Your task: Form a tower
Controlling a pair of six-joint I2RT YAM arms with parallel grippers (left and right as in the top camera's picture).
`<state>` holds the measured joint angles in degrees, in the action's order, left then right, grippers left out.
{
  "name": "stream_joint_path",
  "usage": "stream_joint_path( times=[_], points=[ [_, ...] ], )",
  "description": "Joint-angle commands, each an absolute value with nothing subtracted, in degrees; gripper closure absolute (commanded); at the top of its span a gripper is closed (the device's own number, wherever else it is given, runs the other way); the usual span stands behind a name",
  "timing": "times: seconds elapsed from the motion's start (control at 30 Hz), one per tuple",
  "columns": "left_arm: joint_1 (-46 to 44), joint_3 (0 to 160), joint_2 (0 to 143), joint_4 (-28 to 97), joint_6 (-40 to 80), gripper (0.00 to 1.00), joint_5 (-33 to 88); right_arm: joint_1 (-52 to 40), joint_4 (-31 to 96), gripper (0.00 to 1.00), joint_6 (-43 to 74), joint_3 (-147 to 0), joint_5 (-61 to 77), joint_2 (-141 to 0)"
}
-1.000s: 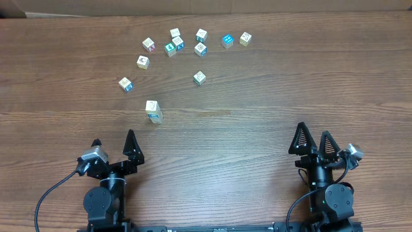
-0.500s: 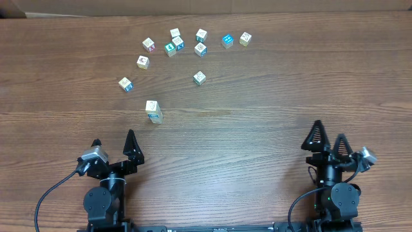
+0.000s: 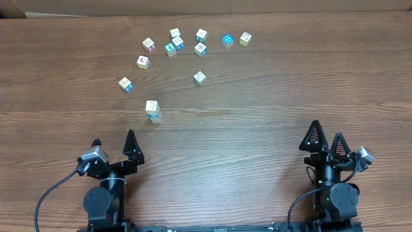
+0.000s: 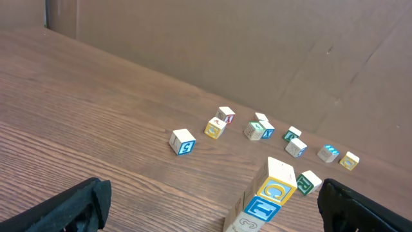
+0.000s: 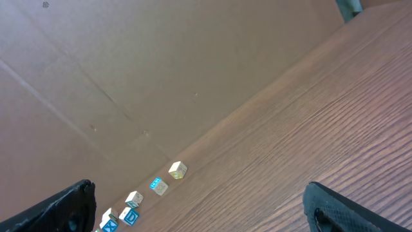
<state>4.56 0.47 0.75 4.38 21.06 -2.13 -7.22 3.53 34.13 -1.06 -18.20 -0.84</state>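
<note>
Brown wood-grain table (image 3: 257, 84) seen from above, with a cardboard wall (image 3: 193, 6) along the far edge. Left of centre, the tower (image 3: 153, 111): a one-cube-wide stack of small pale wooden cubes, cream on top, a blue-teal face showing just below, standing free with nothing touching it. In the left wrist view, the same tower (image 4: 270, 196) low and right of centre, three cubes visible: a yellow-framed letter face uppermost, a blue-framed face under it, the lowest cube cut off by the frame edge. Beyond the tower, loose cubes (image 3: 200, 49) scattered in a rough arc toward the far side, each single and flat on the wood. Nearest the tower, a blue-sided cube (image 3: 125, 84) to its far left and a pale cube (image 3: 199, 78) alone to its far right. Near the right end of the arc, a bright blue-topped cube (image 3: 226, 40). At the near left edge, the left gripper (image 3: 114, 139), jaws spread as wide as can be, holding nothing, well apart from the tower. In its own camera view, black fingers (image 4: 71, 209) at both lower corners. At the near right edge, the right gripper (image 3: 326, 131), likewise spread fully and holding nothing, well away from every cube. In the right wrist view, black fingers (image 5: 58, 206) low at each side, wood grain between, and a few of the loose cubes (image 5: 177, 170) small against the wall at the far left.
</note>
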Motion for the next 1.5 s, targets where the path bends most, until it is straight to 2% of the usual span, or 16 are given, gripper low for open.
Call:
stream_joint_path(
  times=[0.0, 1.17, 1.33, 1.47],
  points=[
    [4.91, 0.27, 0.25, 4.27, 21.43, 0.0, -1.85, -7.42, 3.07, 0.0, 34.04, -0.45, -18.39, -0.12],
    [4.91, 0.27, 0.25, 4.27, 21.43, 0.01, -1.87, -7.4, 3.05, 0.0, 33.67, -0.47, -18.35, -0.16],
    [4.91, 0.27, 0.25, 4.27, 21.43, 0.0, -1.85, -7.4, 3.05, 0.0, 14.04, -0.47, -14.2, -0.16],
    [4.91, 0.27, 0.25, 4.27, 21.43, 0.01, -1.85, -7.4, 3.31, 0.0, 4.05, -0.47, -9.72, -0.16]
  ],
)
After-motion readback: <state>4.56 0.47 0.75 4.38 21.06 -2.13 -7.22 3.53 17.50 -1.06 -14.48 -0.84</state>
